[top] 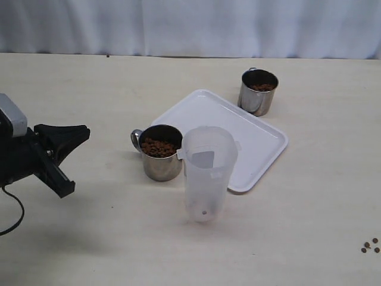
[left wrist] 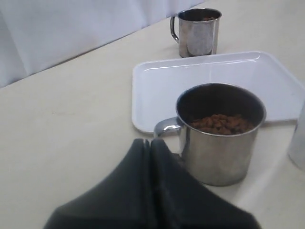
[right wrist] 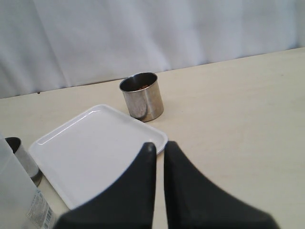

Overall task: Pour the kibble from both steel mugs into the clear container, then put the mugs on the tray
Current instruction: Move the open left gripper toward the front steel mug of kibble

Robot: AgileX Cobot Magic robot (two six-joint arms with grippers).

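A steel mug [top: 162, 156] holding brown kibble [top: 158, 147] stands left of the clear container [top: 207, 173], almost touching it, handle turned toward the left arm. A second steel mug [top: 258, 92], also with kibble in it, stands behind the white tray [top: 250, 140]. My left gripper [top: 83, 134] hovers to the left of the near mug, shut and holding nothing; in the left wrist view its tips [left wrist: 150, 141] sit just short of that mug's handle [left wrist: 167, 128]. My right gripper [right wrist: 159, 145] is shut but for a thin slit, well clear of the tray, some way short of the far mug [right wrist: 142, 97].
A few loose pellets [top: 370, 245] lie on the table at the front right. A white curtain [top: 190, 27] closes off the far edge of the table. The tray carries nothing. A single pellet lies in the bottom of the container.
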